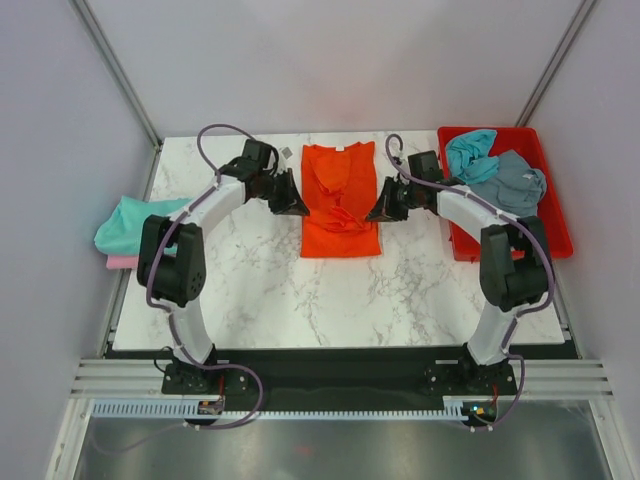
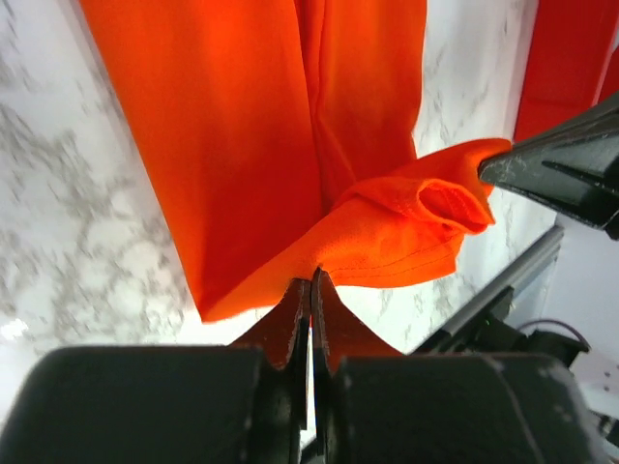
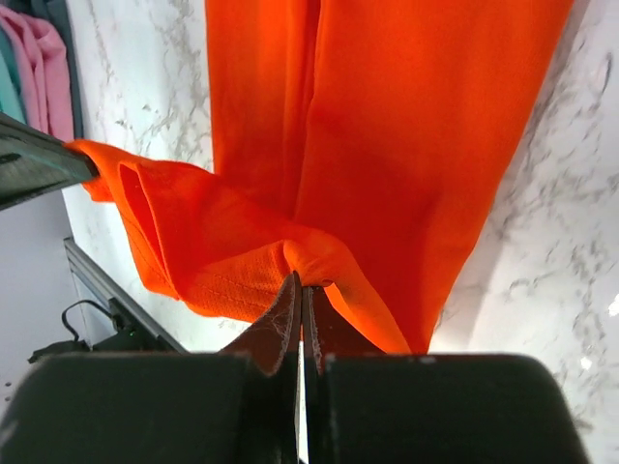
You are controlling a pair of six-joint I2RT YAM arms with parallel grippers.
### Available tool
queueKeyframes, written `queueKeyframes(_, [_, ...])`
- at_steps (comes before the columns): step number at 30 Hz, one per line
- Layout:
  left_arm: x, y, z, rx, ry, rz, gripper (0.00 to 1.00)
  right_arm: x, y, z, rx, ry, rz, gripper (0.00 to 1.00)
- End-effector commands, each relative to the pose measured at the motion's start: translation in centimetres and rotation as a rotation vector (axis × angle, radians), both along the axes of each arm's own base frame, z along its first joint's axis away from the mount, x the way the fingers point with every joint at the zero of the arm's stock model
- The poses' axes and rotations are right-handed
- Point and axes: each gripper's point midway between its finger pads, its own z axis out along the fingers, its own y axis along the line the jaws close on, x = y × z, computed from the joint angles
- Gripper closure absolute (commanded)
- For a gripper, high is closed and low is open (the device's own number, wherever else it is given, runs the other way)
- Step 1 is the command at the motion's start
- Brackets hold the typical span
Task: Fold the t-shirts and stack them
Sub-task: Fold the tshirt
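Note:
A bright orange t-shirt (image 1: 340,190) lies lengthwise in the middle of the marble table (image 1: 300,300), its sides folded in to a narrow strip. Partway down, the cloth is bunched and raised between the two grippers. My left gripper (image 1: 300,207) is shut on the shirt's left edge, and the left wrist view shows its tips (image 2: 311,275) pinching the orange cloth (image 2: 251,145). My right gripper (image 1: 372,214) is shut on the right edge. In the right wrist view its tips (image 3: 298,280) bite a fold of the orange cloth (image 3: 406,145).
A red tray (image 1: 558,225) at the back right holds a crumpled teal shirt (image 1: 470,152) and a grey-blue shirt (image 1: 512,183). At the table's left edge a folded teal shirt (image 1: 135,222) lies on a pink one (image 1: 122,262). Grey walls close in the back and sides.

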Motion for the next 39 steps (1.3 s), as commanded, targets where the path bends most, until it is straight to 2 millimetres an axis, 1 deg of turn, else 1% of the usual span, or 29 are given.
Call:
queueKeyframes(1, [3.7,0.8,0.8,0.06,-0.115,-0.005,0.98,3.7,-0.3,1.4,-0.023,-0.109,-0.003,1.0])
queueKeyframes(5, [6.5,0.8,0.2,0.081,-0.14,0.006,0.98,6.3,-0.8,1.0,-0.026,-0.121,-0.031,1.0])
queueKeyframes(7, [7.1,0.6,0.0,0.084,-0.145,0.004,0.98,7.2,-1.1,0.9,-0.025,-0.13,-0.044,1.0])
queueKeyframes(8, [7.7,0.4,0.4,0.078,-0.16,0.004,0.98,7.9,-1.1,0.7,-0.027,-0.132,-0.047,1.0])
queueKeyframes(9, [8.0,0.4,-0.4,0.082,-0.147,0.005,0.98,8.3,-1.1,0.6,-0.026,-0.137,-0.049,1.0])
queueKeyframes(11, [8.9,0.3,-0.2,0.084,-0.163,0.01,0.98,9.4,-1.2,0.2,-0.028,-0.143,-0.055,1.0])
queueKeyframes(12, [9.3,0.3,-1.0,0.092,-0.157,0.012,0.98,9.8,-1.1,0.0,-0.031,-0.149,-0.055,1.0])
queueKeyframes(15, [10.8,0.2,-1.2,0.111,-0.191,0.016,0.98,11.2,-0.8,-0.8,-0.029,-0.156,-0.059,1.0])
queueKeyframes(16, [11.3,0.2,-2.0,0.122,-0.186,0.019,0.98,11.6,-0.8,-1.0,-0.029,-0.159,-0.06,1.0])
queueKeyframes(17, [12.1,0.3,-1.4,0.127,-0.212,0.023,0.98,12.1,-0.7,-1.5,-0.029,-0.161,-0.06,1.0])
queueKeyframes(20, [13.5,0.2,-1.5,0.149,-0.239,0.037,0.98,13.1,-0.5,-2.0,-0.037,-0.176,-0.056,1.0])
queueKeyframes(21, [13.7,0.2,-1.4,0.156,-0.247,0.042,0.94,13.2,-0.4,-2.2,-0.039,-0.176,-0.051,0.97])
queueKeyframes(22, [14.0,0.4,-0.9,0.165,-0.262,0.051,0.87,13.4,-0.5,-2.1,-0.048,-0.188,-0.051,0.79])
queueKeyframes(23, [14.0,0.5,-0.5,0.177,-0.277,0.049,0.77,14.0,-0.9,-1.6,-0.06,-0.208,-0.066,0.69])
queueKeyframes(24, [13.6,0.7,-0.1,0.194,-0.278,0.035,0.51,14.0,-1.0,-1.3,-0.068,-0.213,-0.068,0.61])
queueKeyframes(25, [13.5,0.4,1.1,0.189,-0.307,0.0,0.39,14.0,-1.4,-0.8,-0.073,-0.221,-0.073,0.52])
queueKeyframes(26, [13.0,0.4,2.8,0.182,-0.346,-0.039,0.32,13.9,-1.5,0.5,-0.075,-0.244,-0.073,0.5])
queueKeyframes(27, [12.4,0.2,3.6,0.168,-0.344,-0.05,0.27,13.6,-1.8,1.1,-0.074,-0.242,-0.075,0.48])
queueKeyframes(28, [11.7,0.5,3.8,0.168,-0.333,-0.043,0.24,13.4,-2.5,1.6,-0.067,-0.239,-0.087,0.45])
queueKeyframes(29, [10.9,0.5,5.7,0.144,-0.352,-0.038,0.23,12.6,-2.9,2.6,-0.06,-0.242,-0.091,0.45])
queueKeyframes(30, [10.2,0.5,6.2,0.133,-0.346,-0.039,0.23,11.9,-2.9,3.2,-0.037,-0.231,-0.087,0.44])
queueKeyframes(31, [8.9,0.8,5.1,0.134,-0.301,-0.04,0.23,11.5,-3.5,3.5,-0.017,-0.221,-0.094,0.43])
queueKeyframes(32, [8.0,0.7,5.1,0.111,-0.268,-0.036,0.23,10.3,-3.8,3.7,0.0,-0.2,-0.095,0.42])
queueKeyframes(33, [6.9,0.6,5.9,0.094,-0.268,-0.041,0.23,9.4,-3.6,3.8,0.04,-0.168,-0.09,0.41])
queueKeyframes(34, [5.4,0.9,4.3,0.091,-0.211,-0.048,0.23,8.8,-3.9,3.6,0.055,-0.146,-0.096,0.38])
queueKeyframes(36, [3.2,0.5,3.9,0.047,-0.153,-0.067,0.23,6.4,-3.9,2.3,0.096,-0.065,-0.102,0.36])
queueKeyframes(37, [1.7,0.7,2.1,0.042,-0.084,-0.063,0.23,4.4,-3.7,1.3,0.137,-0.004,-0.089,0.34])
queueKeyframes(38, [0.8,0.5,1.5,0.025,-0.051,-0.074,0.23,3.9,-3.6,0.9,0.161,0.013,-0.092,0.34])
queueKeyframes(39, [-0.7,0.8,0.0,0.026,0.004,-0.073,0.23,3.0,-3.5,0.4,0.196,0.065,-0.109,0.33])
